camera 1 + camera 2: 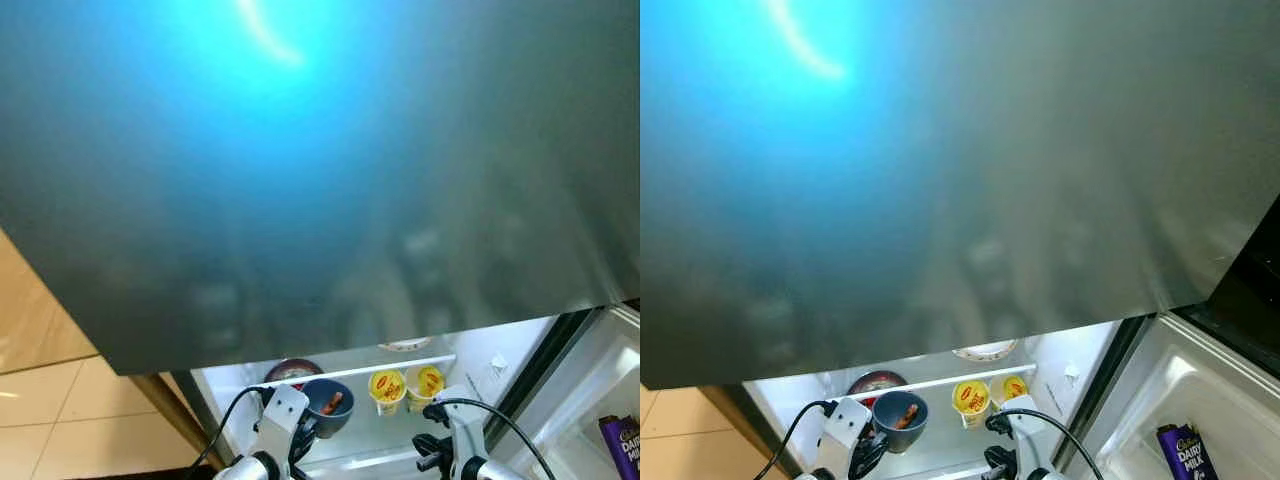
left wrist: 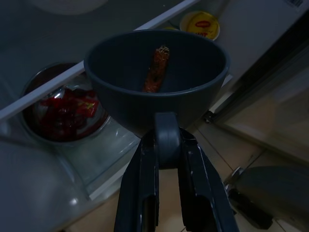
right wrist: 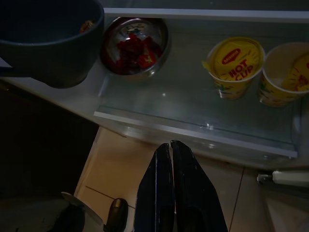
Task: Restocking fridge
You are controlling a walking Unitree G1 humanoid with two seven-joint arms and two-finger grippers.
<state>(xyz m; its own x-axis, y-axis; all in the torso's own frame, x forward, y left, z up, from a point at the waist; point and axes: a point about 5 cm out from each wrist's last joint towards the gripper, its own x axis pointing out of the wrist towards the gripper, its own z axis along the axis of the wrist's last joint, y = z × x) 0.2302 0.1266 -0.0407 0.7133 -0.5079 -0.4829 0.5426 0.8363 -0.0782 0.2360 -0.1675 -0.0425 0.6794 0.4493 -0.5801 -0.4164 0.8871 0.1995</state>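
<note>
A smooth grey fridge door (image 1: pixel 320 170) with a bright blue glare takes up most of the head views, and hides the upper shelves. Below it a lit white compartment is seen, cut off at the bottom edge.

A dark blue-grey mug (image 2: pixel 157 79), round and matt, is held by its handle between the two black fingers of the left gripper (image 2: pixel 166 159), just in front of the glass shelf (image 3: pixel 193 111). A reddish-brown stick-shaped thing (image 2: pixel 155 70) lies inside it; what it is cannot be made out.

On the shelf, a shiny metal bowl (image 3: pixel 135 46) of red wrappers stands beside the mug, and two yellow Hot Cup noodle cups (image 3: pixel 235 65) stand further along, one cut off at the frame edge. The wrappers are made out in the wrist views, not from the head.

The right gripper (image 3: pixel 171 145) is seen with its fingers pressed together, empty, above tiled floor before the shelf.

A purple Dairy Milk bar (image 1: pixel 1185 455) stands in the door rack.
</note>
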